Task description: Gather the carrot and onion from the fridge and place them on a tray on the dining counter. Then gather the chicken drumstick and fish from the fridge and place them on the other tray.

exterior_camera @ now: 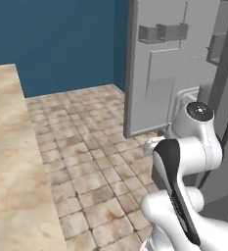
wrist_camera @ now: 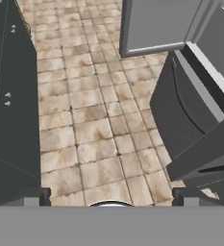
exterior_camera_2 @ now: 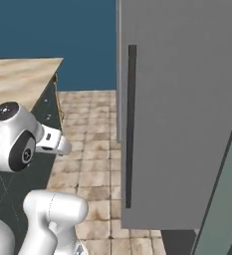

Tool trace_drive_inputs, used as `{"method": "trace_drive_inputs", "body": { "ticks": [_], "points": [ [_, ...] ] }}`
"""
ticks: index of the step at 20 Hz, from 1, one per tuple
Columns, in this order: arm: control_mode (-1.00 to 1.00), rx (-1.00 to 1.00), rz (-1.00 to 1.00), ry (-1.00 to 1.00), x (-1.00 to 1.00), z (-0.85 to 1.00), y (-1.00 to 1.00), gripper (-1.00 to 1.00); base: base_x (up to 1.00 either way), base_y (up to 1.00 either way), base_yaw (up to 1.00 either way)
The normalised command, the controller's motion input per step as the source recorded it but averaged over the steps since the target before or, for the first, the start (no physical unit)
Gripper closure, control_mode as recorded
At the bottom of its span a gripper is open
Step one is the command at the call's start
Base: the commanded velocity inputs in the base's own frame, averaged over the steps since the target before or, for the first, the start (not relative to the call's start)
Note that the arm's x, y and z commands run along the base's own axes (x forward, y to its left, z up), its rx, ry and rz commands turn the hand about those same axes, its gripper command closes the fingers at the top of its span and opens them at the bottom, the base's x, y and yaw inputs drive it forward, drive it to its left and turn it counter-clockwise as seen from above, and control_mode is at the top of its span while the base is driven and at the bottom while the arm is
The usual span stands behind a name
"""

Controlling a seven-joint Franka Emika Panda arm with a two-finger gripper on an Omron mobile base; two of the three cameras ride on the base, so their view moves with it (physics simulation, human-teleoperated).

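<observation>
The fridge is the only one of the task's things to be seen, and it stands ahead of the arm with its doors swung out; the carrot, onion, drumstick and fish cannot be made out anywhere, and no tray can be made out on the counter. Nearest, in the hand view, the gripper points down at the tiled floor, its two dark fingertips set far apart at the bottom edge with nothing between them, so the jaws stand wide open and hold nothing. Just beyond the fingertips lies bare floor; to one side of it runs the dark face of the counter base, and to the other the dark lower body of the fridge, well apart from the gripper. In the left base view the white arm is folded low, in front of the open fridge door, whose inner side carries grey shelf bins near the top. The marble-topped dining counter runs along the left. In the right base view another door shows its grey outer face with a long dark handle. Farthest back stands the blue wall.
</observation>
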Motion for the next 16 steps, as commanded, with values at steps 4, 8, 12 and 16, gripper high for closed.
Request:
{"method": "trace_drive_inputs", "body": {
  "ticks": [4,8,12,16],
  "points": [
    [1.0,0.0,0.0,0.0,0.0,0.0,0.0,-1.0,0.49,-0.01,-0.16],
    [1.0,0.0,0.0,0.0,0.0,0.0,0.0,-1.0,0.82,-0.23,-0.01],
    [1.0,0.0,0.0,0.0,0.0,0.0,0.0,-1.0,0.48,-0.05,-0.11],
    [1.0,0.0,0.0,0.0,0.0,0.0,0.0,-1.0,0.24,0.07,-0.33]
  ]
}}
